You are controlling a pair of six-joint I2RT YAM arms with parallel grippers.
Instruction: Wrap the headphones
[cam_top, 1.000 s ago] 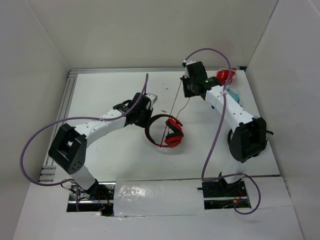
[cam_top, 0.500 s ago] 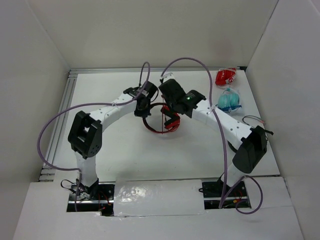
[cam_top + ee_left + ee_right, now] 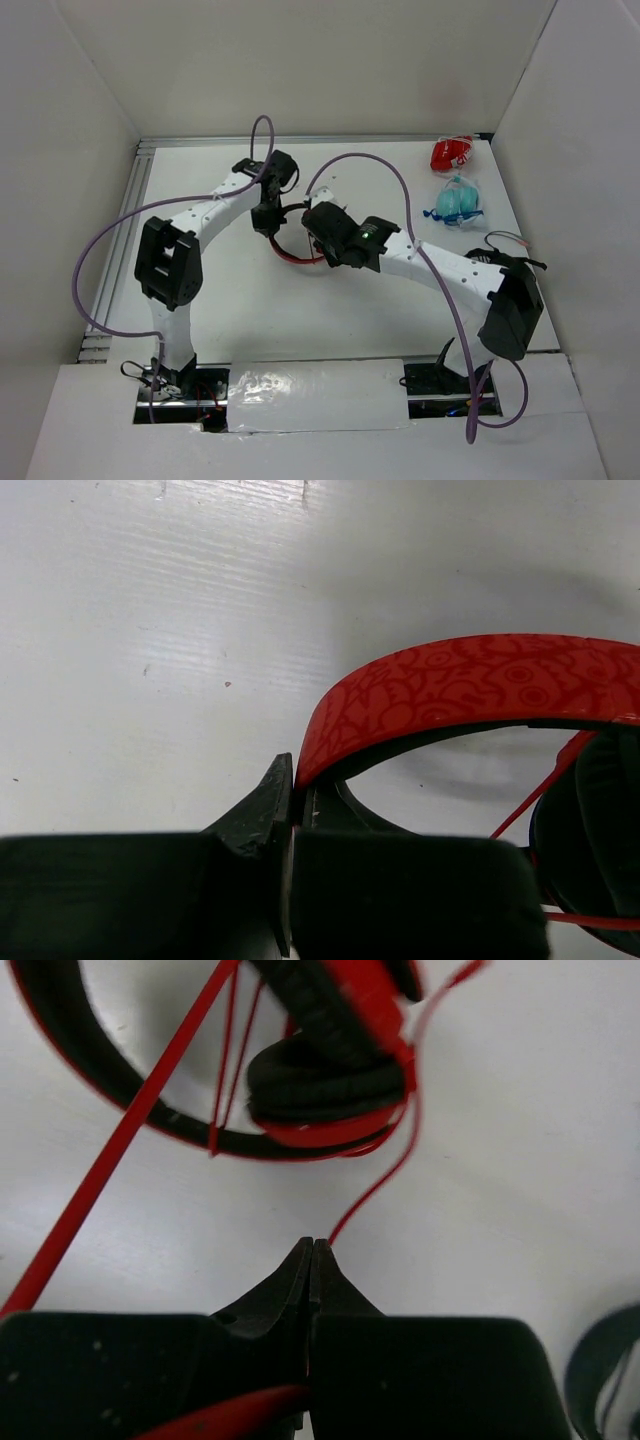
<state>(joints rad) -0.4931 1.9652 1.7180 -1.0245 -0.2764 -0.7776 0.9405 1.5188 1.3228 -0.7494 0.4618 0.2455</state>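
Note:
The red headphones (image 3: 296, 258) lie mid-table, mostly hidden under the two grippers in the top view. My left gripper (image 3: 293, 785) is shut on the middle of the patterned red headband (image 3: 450, 680), with a black ear pad (image 3: 592, 830) to its right. My right gripper (image 3: 315, 1246) is shut on the thin red cable (image 3: 385, 1175), which curves up to the ear cup (image 3: 325, 1095). A second stretch of cable (image 3: 120, 1145) runs taut and slanted across the headband loop. In the top view the left gripper (image 3: 268, 222) and right gripper (image 3: 318, 224) are close together.
A small red packet (image 3: 450, 153) and a teal packet (image 3: 458, 203) lie at the back right. White walls close in the table on three sides, with a metal rail (image 3: 140, 190) along the left edge. Purple arm cables loop above both arms.
The right arm swung from the back right to the centre, over the headphones, still holding the cable. The left gripper carried the headband back and left, its arm folding in.

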